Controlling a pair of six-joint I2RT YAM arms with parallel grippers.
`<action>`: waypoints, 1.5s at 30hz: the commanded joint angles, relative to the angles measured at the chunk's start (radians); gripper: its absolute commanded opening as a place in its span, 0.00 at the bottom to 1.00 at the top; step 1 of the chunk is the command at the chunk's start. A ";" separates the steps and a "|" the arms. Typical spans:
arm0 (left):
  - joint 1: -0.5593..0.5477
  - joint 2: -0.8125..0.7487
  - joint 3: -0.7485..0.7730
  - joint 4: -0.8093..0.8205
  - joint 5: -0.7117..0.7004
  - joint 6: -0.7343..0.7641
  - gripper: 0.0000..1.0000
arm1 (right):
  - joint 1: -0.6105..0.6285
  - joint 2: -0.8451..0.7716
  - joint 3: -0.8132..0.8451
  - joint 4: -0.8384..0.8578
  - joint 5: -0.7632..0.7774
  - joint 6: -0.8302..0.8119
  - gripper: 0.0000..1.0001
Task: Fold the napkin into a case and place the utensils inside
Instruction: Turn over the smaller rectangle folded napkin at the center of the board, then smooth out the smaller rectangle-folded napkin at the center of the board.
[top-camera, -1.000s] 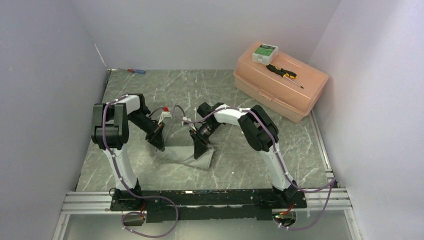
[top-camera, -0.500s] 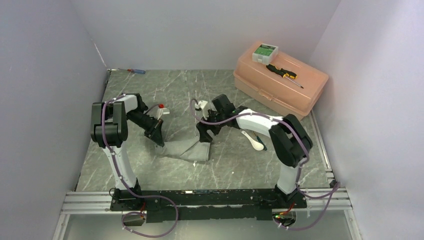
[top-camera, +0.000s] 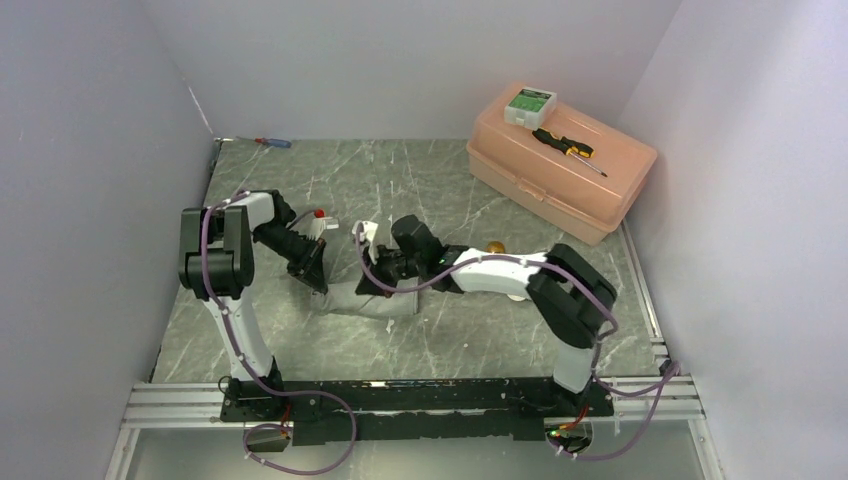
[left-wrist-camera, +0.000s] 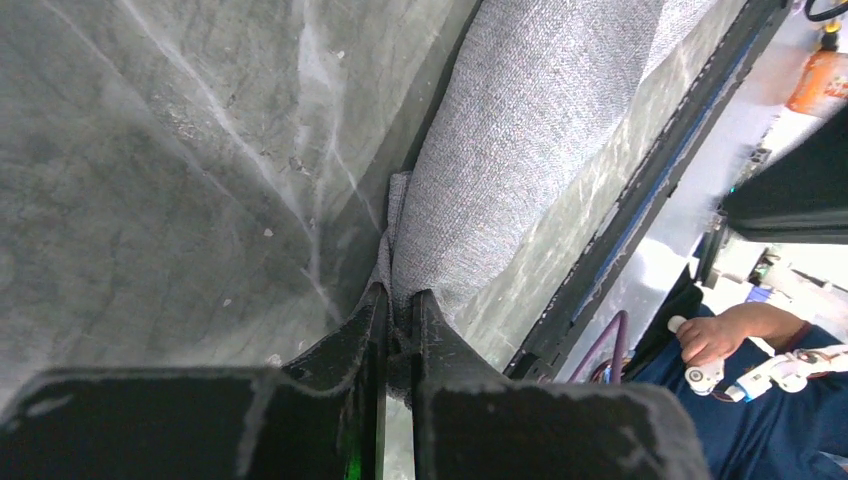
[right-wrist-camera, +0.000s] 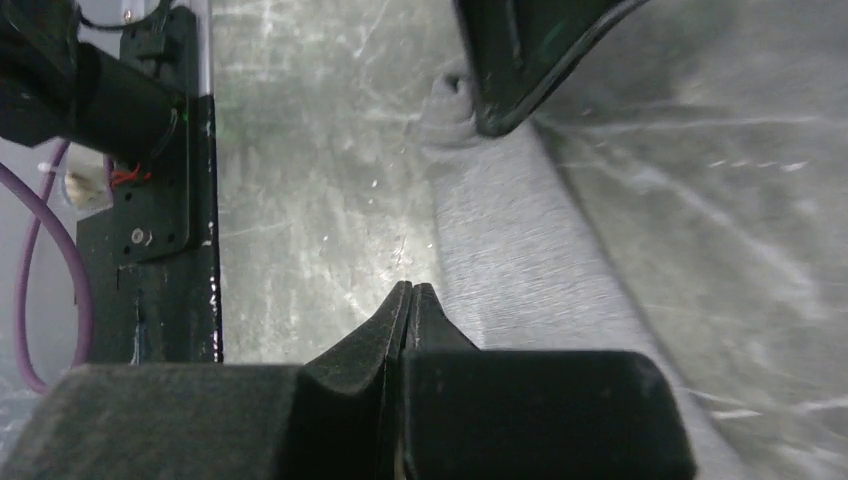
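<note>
The grey napkin (top-camera: 348, 298) lies as a narrow folded strip on the marble table, between the two arms. My left gripper (top-camera: 318, 281) is shut on its left end, and the left wrist view shows cloth (left-wrist-camera: 520, 130) pinched between the jaws (left-wrist-camera: 400, 300). My right gripper (top-camera: 370, 283) is above the strip, shut and holding nothing. In the right wrist view its tips (right-wrist-camera: 410, 290) sit at the napkin's (right-wrist-camera: 520, 250) edge, facing the left gripper's fingers (right-wrist-camera: 520, 70). A gold-bronze spoon bowl (top-camera: 494, 247) shows just behind the right forearm. The white spoon is hidden.
A peach plastic box (top-camera: 590, 190) stands at the back right, carrying a black-and-yellow screwdriver (top-camera: 567, 148) and a small white-and-green box (top-camera: 529, 103). A red-and-blue screwdriver (top-camera: 272, 142) lies at the back left corner. Walls close in on both sides.
The right arm swung left and up along the napkin, and its gripper opened and then shut empty. The gold spoon came into view and the white spoon is now covered. The left gripper keeps its pinch.
</note>
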 joint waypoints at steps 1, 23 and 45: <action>0.005 -0.061 -0.008 0.062 -0.070 -0.008 0.13 | 0.013 0.102 0.007 0.117 -0.078 0.064 0.00; 0.031 -0.201 0.166 -0.013 -0.189 -0.011 0.66 | 0.010 0.149 0.009 0.090 -0.081 0.046 0.00; -0.030 -0.181 -0.046 -0.065 -0.042 0.163 0.03 | -0.069 0.352 0.200 0.041 -0.268 0.147 0.00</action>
